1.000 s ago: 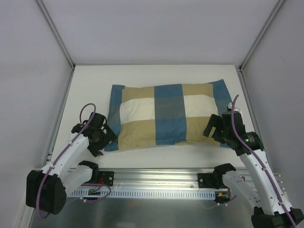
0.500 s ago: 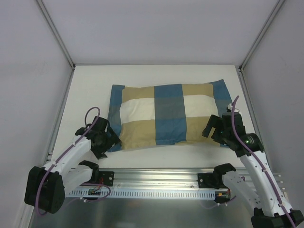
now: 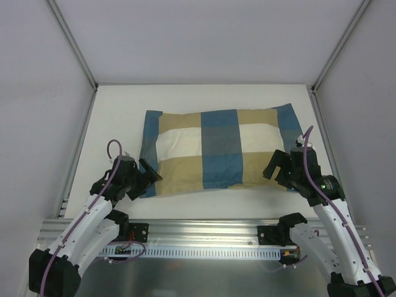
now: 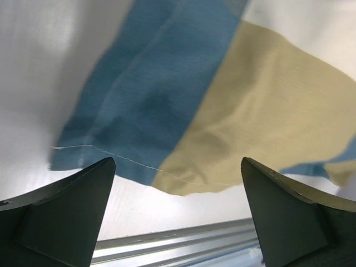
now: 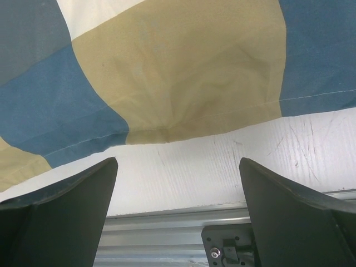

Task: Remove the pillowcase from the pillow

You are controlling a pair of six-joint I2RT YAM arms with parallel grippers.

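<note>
Gaping empty, left fingers [image 4: 61,222] and right fingers [image 5: 55,214] bracket the pillowcase [image 3: 216,151] at near corners.

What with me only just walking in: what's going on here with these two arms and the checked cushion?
Two robot arms are set to strip a blue, tan and cream checked pillowcase that lies flat on the white table. The left gripper sits open at the case's near left corner, and the right gripper is open at its near right edge. Neither grips the cloth. The case looks full and nothing is pulled off yet; the pillow inside is hidden.
</note>
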